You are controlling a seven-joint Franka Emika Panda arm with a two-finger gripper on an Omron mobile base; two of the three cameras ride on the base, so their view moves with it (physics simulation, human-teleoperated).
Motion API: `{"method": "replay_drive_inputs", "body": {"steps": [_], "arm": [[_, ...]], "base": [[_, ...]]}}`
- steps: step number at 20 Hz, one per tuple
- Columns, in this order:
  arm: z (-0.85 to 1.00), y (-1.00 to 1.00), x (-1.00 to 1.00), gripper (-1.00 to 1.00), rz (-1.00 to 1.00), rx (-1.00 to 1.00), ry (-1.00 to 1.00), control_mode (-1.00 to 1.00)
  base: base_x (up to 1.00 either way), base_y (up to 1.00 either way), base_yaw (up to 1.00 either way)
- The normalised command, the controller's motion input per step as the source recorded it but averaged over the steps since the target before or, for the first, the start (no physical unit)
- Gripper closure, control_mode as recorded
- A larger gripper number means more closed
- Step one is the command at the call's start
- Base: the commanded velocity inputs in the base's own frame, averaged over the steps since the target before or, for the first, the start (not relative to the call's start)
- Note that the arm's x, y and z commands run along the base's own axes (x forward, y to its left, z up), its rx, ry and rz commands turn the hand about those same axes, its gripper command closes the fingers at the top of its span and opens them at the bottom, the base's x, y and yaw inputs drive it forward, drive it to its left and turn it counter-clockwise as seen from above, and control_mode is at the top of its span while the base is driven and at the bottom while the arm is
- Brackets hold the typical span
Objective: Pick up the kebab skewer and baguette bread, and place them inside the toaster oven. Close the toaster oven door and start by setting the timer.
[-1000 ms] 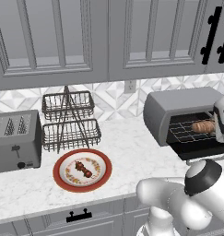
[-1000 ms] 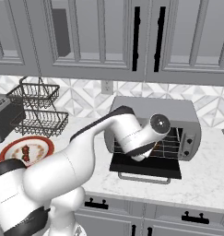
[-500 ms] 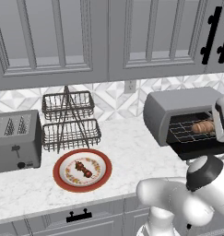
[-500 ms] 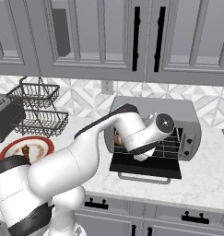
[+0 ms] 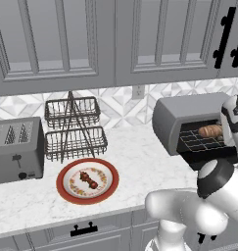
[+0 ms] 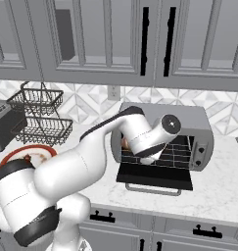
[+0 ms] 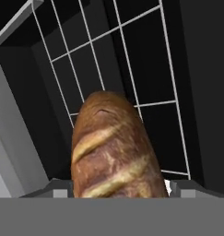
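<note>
**A:** Where do things stand?

**B:** The baguette bread (image 5: 211, 131) is held just over the wire rack (image 7: 132, 60) inside the toaster oven (image 5: 181, 110). The claw (image 6: 135, 152) is reaching into the cavity right at the loaf's near end. The hand view looks straight along the crust, and the loaf hides the tips. The claw is clenched on the loaf.

**A:** So what's the worry?

**B:** If it pulls out while gripping, or with a pad rubbing the crust, I think the loaf gets dragged forward. It could end up over the rack's front edge or on the toaster oven door (image 6: 154, 176), which hangs open and flat. A loaf sticking out would stop that door shutting.

**A:** And the arm itself?

**B:** The wrist sits close to the cavity's mouth. A careless lift on the way out could knock the oven's top edge or hook the rack wires.

**A:** The kebab skewer (image 5: 88, 180)?

**B:** It's on the red-rimmed plate (image 5: 66, 193), on the bench (image 5: 140, 162), well apart from the oven. It's thin and small, so a slightly off grasp may roll it or tip it off the plate. The loaf will also take up part of the rack, so a crowded placement could nudge it.
</note>
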Motion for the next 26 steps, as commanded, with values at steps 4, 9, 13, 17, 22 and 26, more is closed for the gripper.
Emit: {"method": "replay_drive_inputs", "body": {"steps": [4, 9, 13, 17, 22, 26], "arm": [[-0.09, 0.00, 0.09, 1.00, -0.01, -0.01, -0.02, -1.00], [-0.20, 0.00, 0.22, 1.00, 0.00, -0.01, 0.00, -1.00], [-0.15, 0.00, 0.32, 1.00, 0.00, 0.00, 0.00, -1.00], [-0.13, 0.00, 0.25, 1.00, 0.00, 0.00, 0.00, -1.00], [-0.15, 0.00, 0.22, 1.00, 0.00, 0.00, 0.00, -1.00], [-0.14, 0.00, 0.22, 1.00, 0.00, 0.00, 0.00, -1.00]], "base": [[0.00, 0.00, 0.00], [0.00, 0.00, 0.00], [0.00, 0.00, 0.00], [0.00, 0.00, 0.00], [0.00, 0.00, 0.00], [0.00, 0.00, 0.00]]}}
